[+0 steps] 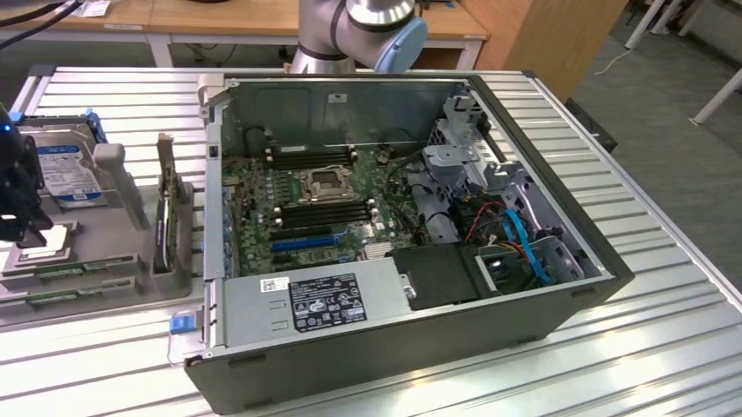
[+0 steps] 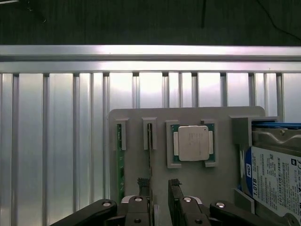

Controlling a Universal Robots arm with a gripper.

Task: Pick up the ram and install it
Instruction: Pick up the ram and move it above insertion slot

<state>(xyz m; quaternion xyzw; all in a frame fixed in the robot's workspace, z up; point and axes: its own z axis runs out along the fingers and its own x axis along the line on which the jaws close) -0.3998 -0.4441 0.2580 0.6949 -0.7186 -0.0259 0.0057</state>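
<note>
Two green ram sticks stand on edge in slots of the grey parts tray, one nearer the tray's side and one beside it. In the exterior view the ram sticks lie at the tray's near end. My gripper hovers low over the tray, open. The second stick runs toward one of its fingers; nothing is gripped. In the exterior view the black gripper is at the far left, above the tray.
A silver CPU chip and a hard drive share the tray. The open computer case stands to the exterior view's right, its motherboard showing black memory slots, a CPU socket and blue slots. The slatted metal table surrounds everything.
</note>
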